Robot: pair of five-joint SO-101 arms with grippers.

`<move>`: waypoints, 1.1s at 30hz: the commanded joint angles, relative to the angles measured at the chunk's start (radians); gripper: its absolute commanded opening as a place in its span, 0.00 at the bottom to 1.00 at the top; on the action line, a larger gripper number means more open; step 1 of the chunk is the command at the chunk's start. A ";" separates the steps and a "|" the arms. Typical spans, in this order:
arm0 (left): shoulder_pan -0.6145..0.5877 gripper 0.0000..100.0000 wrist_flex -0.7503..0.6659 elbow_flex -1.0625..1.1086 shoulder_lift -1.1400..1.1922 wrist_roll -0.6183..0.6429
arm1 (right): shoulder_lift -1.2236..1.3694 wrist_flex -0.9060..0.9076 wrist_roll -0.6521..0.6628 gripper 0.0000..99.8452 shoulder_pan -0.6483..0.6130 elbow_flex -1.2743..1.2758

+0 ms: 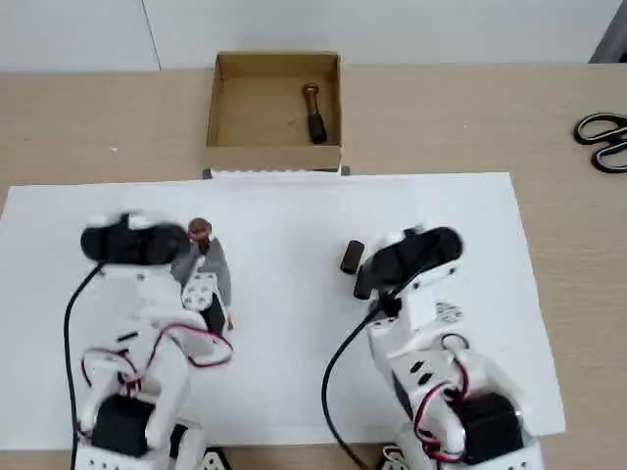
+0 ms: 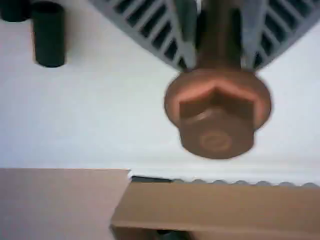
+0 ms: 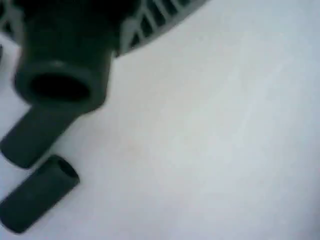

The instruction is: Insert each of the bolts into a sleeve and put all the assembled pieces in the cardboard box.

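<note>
My left gripper [image 1: 201, 253] is shut on a copper-coloured bolt [image 1: 200, 231] and holds it above the white sheet, left of centre. In the left wrist view the bolt's hex head [image 2: 217, 117] points toward the cardboard box [image 2: 215, 210], with the grey fingers [image 2: 145, 25] on its shank. My right gripper [image 1: 370, 274] is shut on a black sleeve [image 3: 62, 75], whose open end faces the camera. Two more black sleeves lie loose on the sheet just beside it. The cardboard box [image 1: 227, 108] at the back holds one assembled piece [image 1: 313, 113].
A white paper sheet [image 1: 294, 343] covers the near part of the wooden table [image 1: 441, 117]. Scissors [image 1: 602, 142] lie at the far right edge. Between the two arms two black sleeves lie on the sheet.
</note>
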 commanded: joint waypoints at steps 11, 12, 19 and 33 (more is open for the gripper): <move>0.143 0.00 -0.031 0.053 -0.180 0.308 | -0.275 -0.275 0.072 0.00 -0.332 0.311; 0.158 0.00 -0.032 0.053 -0.180 0.308 | -0.280 -0.289 0.083 0.00 -0.337 0.328; 0.216 0.00 -0.035 0.047 -0.180 0.308 | -0.286 -0.357 0.196 0.00 -0.367 0.402; 0.275 0.00 -0.035 0.050 -0.180 0.321 | -0.286 -0.461 0.235 0.00 -0.367 0.427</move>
